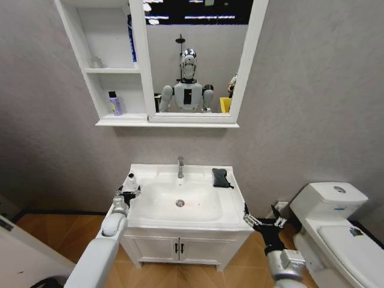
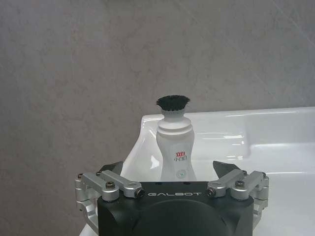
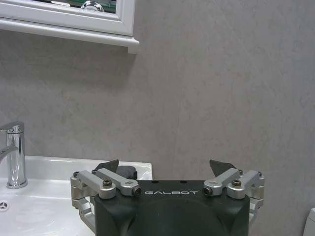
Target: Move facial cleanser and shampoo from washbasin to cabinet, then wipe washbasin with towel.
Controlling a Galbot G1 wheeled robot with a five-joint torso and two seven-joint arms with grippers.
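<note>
The facial cleanser, a white bottle with a black brush-like top, stands upright on the left rim of the washbasin. My left gripper is open right in front of it, and in the left wrist view the bottle stands between the spread fingers without contact. A small purple bottle, apparently the shampoo, stands on the lowest shelf of the cabinet. The black towel lies at the basin's back right. My right gripper hangs open off the basin's front right corner.
A chrome faucet stands at the back of the bowl. The mirror hangs above beside the shelves, which also hold a blue item. A white toilet sits close to the right arm. The vanity doors are below.
</note>
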